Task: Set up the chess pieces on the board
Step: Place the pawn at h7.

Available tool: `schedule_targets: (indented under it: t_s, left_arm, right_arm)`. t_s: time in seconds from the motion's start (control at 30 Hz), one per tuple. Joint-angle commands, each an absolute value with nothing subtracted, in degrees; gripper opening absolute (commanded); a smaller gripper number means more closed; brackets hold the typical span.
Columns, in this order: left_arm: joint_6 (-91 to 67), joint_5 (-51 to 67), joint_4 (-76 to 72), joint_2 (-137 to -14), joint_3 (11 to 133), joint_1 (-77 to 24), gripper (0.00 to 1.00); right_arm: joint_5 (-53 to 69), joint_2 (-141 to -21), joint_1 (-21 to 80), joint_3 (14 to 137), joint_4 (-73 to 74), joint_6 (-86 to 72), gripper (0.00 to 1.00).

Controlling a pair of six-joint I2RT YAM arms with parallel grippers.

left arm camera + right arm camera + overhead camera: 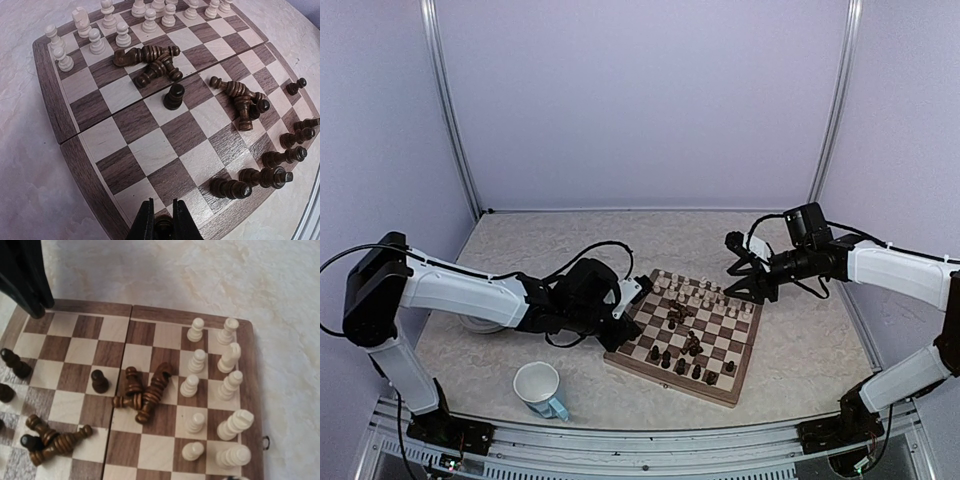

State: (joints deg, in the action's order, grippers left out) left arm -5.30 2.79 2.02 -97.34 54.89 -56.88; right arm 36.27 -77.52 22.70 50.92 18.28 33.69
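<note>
Pinching a dark piece (162, 227) between the closed fingers of the left gripper (162, 220), low over the edge of the board (50, 95), at the end of the standing row of dark pieces (265, 176), and apparently about to set it down there; lying flat on the table (800, 340) between the two arms, that board, with cream pieces (122, 35) upright in two rows along its far side, one heap of toppled dark pieces (150, 62) and a second heap (245, 97) mid-board, and a lone dark pawn (174, 96) upright between them. Risking a topple if let go off-centre or half on the wooden border, given so narrow a base; risking also a knock to the nearest neighbour in the row when spreading the fingers or backing away, with little room beside it. Expecting trouble from the heaps too: round turned bodies, liable to roll or drag one another when plucked, perhaps into the lone pawn. Minding the right gripper (738, 268), jaws wide apart with nothing seen between them, hovering at the far edge by the cream rows, any careless descent likely to bowl over upright pieces. Crowding two arms over one small board, likely to end in a clash; further out, the mug (538, 388), well apart and unlikely to matter
</note>
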Motion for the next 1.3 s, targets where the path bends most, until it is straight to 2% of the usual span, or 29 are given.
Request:
schedule_targets:
  t_s: [0.0,0.5,1.27]
  left_arm:
    - [-6.06,2.55,0.51,-98.99,56.76,-56.58,0.11]
    - [-9.37,4.37,-1.5,-100.67,57.48,-52.16,0.15]
    - [-9.56,7.79,-0.18,-104.73,58.96,-52.51,0.17]
  right_arm:
    - [36.14,-77.34,22.15,50.1,17.39,34.52,0.56]
    - [36.83,-77.9,22.16,49.94,17.83,35.02,0.56]
    - [36.91,-78.84,22.19,50.09,18.12,35.58,0.57]
